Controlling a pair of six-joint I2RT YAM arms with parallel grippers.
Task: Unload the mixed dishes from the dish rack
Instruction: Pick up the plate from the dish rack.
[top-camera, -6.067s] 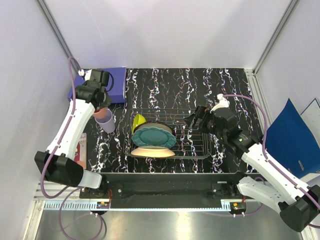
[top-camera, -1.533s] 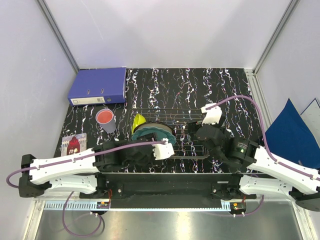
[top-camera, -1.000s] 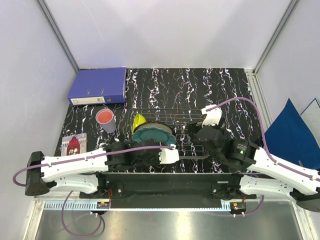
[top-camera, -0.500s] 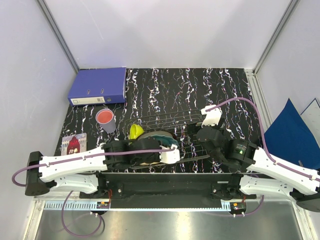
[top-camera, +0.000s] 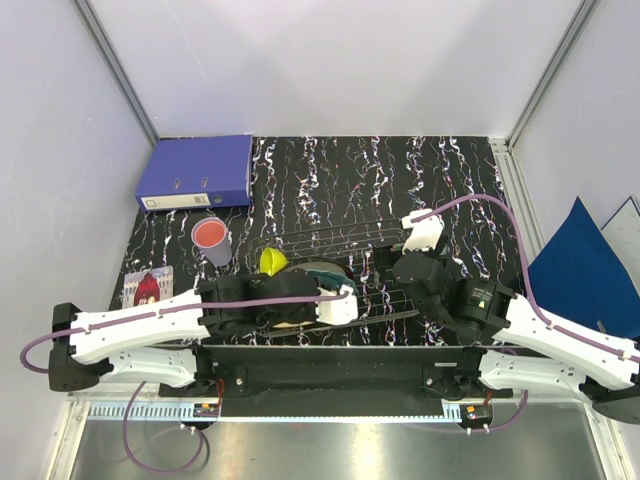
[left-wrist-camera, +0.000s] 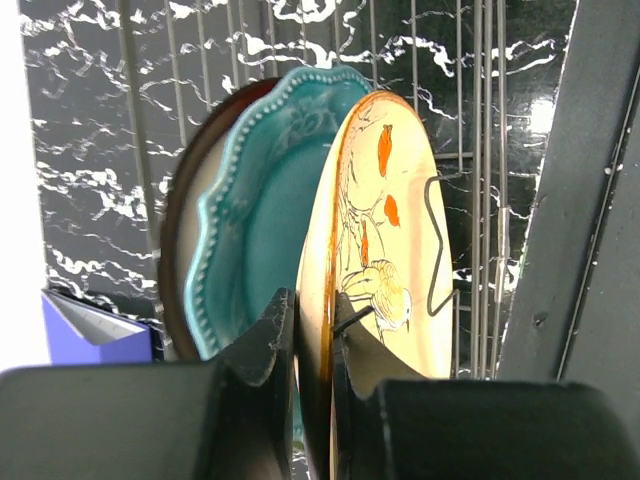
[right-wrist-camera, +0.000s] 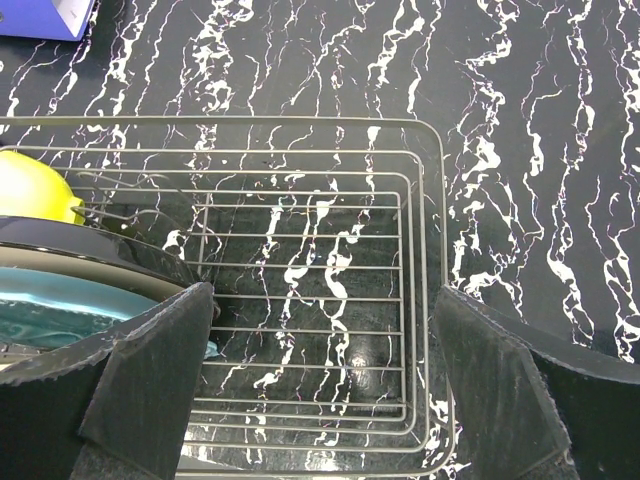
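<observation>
The dish rack (top-camera: 350, 231) sits mid-table, skewed, with dishes standing in its left half. In the left wrist view my left gripper (left-wrist-camera: 312, 310) is shut on the rim of a cream dish painted with birds (left-wrist-camera: 385, 230). Directly behind it stand the teal scalloped plate (left-wrist-camera: 260, 230) and the dark red bowl (left-wrist-camera: 178, 230). A yellow-green bowl (top-camera: 272, 262) lies at the rack's far left. My right gripper (right-wrist-camera: 320, 370) hangs open over the rack's bare right half (right-wrist-camera: 430, 250). The lavender cup (top-camera: 216, 255), with a salmon-pink piece (top-camera: 210, 233) inside, stands on the table left of the rack.
A blue ring binder (top-camera: 197, 171) lies at the back left corner. A small printed card (top-camera: 147, 289) rests near the left front edge. A blue folder (top-camera: 580, 260) sits beyond the right wall. White walls enclose the table on three sides.
My left gripper has shut on the cream dish's rim. The rack and its dishes have shifted toward the near edge and skewed. The right arm has shifted and turned a little.
</observation>
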